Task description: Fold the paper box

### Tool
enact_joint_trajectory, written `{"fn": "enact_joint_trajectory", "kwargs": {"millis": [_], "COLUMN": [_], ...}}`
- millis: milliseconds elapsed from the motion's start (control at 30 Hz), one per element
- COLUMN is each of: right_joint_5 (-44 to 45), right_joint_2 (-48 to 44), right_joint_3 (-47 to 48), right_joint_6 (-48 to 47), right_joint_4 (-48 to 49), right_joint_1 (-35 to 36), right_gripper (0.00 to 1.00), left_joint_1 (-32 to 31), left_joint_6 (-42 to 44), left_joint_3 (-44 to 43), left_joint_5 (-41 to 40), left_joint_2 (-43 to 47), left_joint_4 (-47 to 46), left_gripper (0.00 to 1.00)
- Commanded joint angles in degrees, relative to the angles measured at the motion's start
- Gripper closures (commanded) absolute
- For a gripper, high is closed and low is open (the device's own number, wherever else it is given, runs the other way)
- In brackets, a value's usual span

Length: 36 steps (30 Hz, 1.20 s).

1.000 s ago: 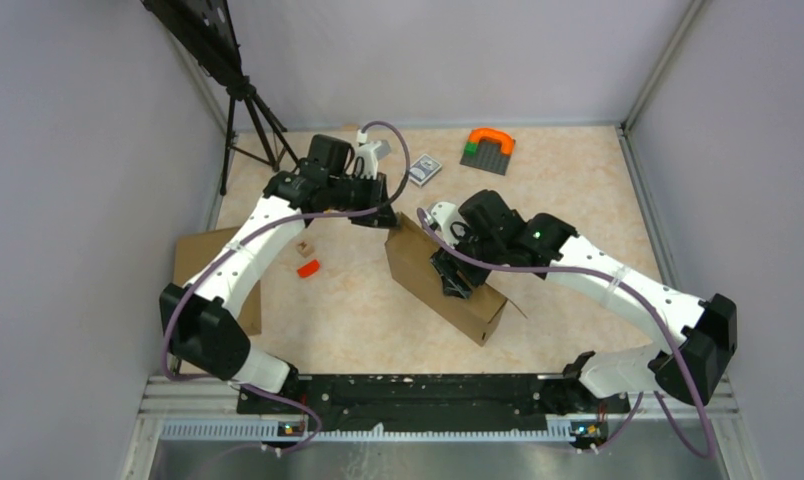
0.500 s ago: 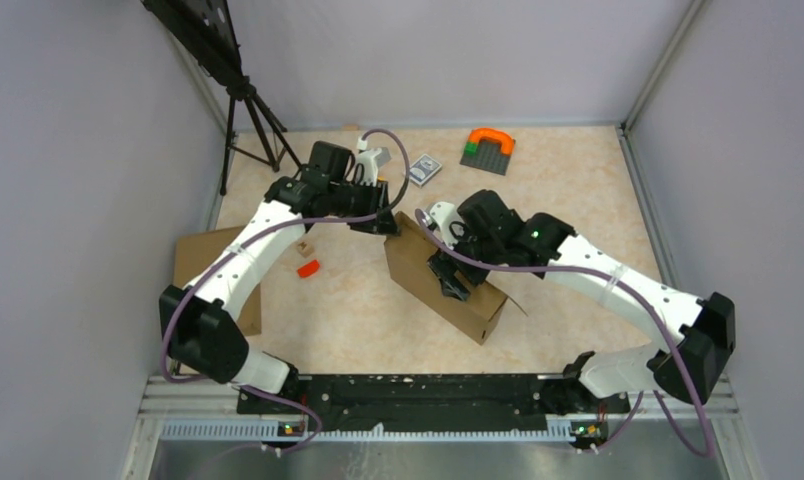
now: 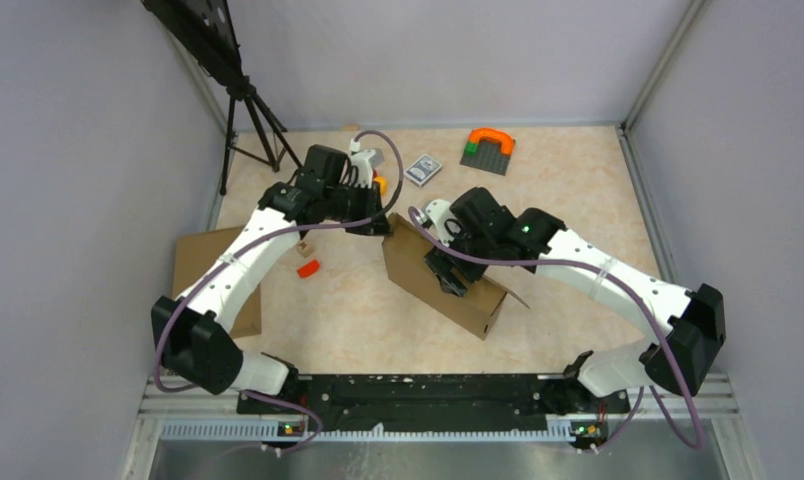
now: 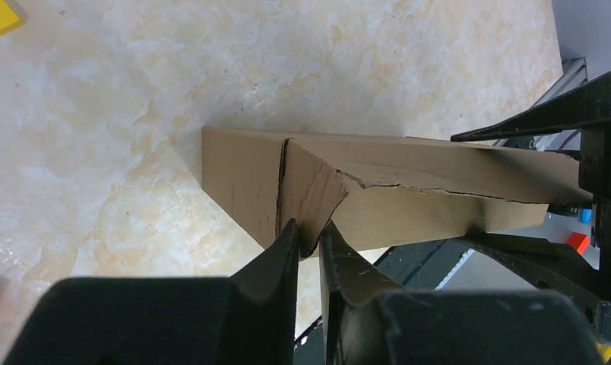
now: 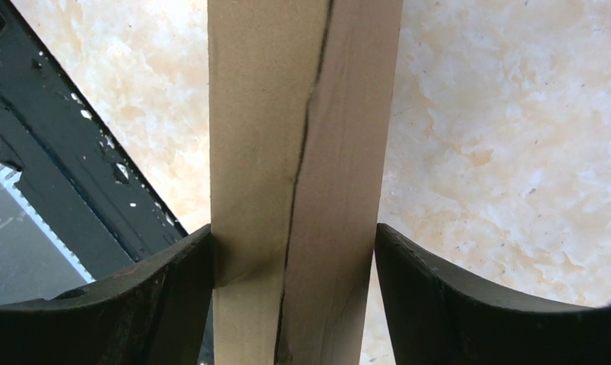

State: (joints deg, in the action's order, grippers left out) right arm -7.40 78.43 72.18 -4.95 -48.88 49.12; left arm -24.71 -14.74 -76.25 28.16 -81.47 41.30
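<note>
The paper box (image 3: 414,263) is plain brown, on a counter (image 3: 578,200) marbled peach and cream. Left of the box sits a red block (image 3: 307,268); behind it, an orange arch (image 3: 491,135) on a grey plate (image 3: 478,156).

The top view is lit evenly and softly from above; the desk (image 3: 568,200) is rendered bright, and only faint, diffuse shadows are cast under the arms and beside the paper box (image 3: 413,265). In the left wrist view, the left hand (image 4: 308,228) is shown as a dark, slightly soft foreground shape, and a soft shadow is thrown along the box's left edge. In the right wrist view, the right hand (image 5: 293,243) is underexposed, nearly black, while the cardboard is sharp and evenly lit.
</note>
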Motion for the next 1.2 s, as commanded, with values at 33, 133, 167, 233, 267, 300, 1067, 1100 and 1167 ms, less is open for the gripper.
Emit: {"fn": "enact_joint_trajectory", "kwargs": {"millis": [33,133,167,233,267,300,1067,1100,1167], "right_joint_5": [1.4,1.2,1.1,1.1,1.1,1.4,2.0,2.0,1.5], "right_joint_2": [0.0,0.1,0.2,0.3,0.2,0.2,-4.9,-5.4,-6.3], "right_joint_3": [1.5,1.5,1.5,1.5,1.4,1.2,4.7,4.8,4.7], "right_joint_6": [-0.5,-0.4,-0.4,-0.5,-0.6,-0.6,-2.1,-2.0,-2.0], "right_joint_4": [0.8,1.0,1.0,1.0,0.9,0.9,-3.0,-3.4,-4.1], "right_joint_1": [0.5,0.5,0.4,0.5,0.4,0.5,0.0,-0.3,-0.8], "right_gripper": [0.28,0.28,0.28,0.28,0.29,0.29,0.03,0.03,0.02], "left_joint_1": [-0.7,-0.8,-0.8,-1.0,-1.0,-1.2,-0.8,-0.6,-0.4], "left_joint_6": [-2.2,-3.2,-3.3,-3.1,-2.9,-2.8,-0.2,0.5,2.0], "left_joint_3": [4.3,6.1,6.3,6.6,6.7,6.8,7.3,7.4,7.3], "left_joint_5": [-2.1,-2.4,-2.8,-3.9,-4.9,-5.4,-9.0,-8.9,-9.0], "left_joint_2": [4.4,5.0,5.1,5.4,5.5,5.7,14.9,16.0,17.9], "left_joint_4": [-2.7,-4.3,-4.4,-4.5,-4.4,-4.4,-4.8,-4.9,-5.2], "left_gripper": [0.93,0.93,0.93,0.93,0.94,0.95,0.16,0.14,0.07]}}
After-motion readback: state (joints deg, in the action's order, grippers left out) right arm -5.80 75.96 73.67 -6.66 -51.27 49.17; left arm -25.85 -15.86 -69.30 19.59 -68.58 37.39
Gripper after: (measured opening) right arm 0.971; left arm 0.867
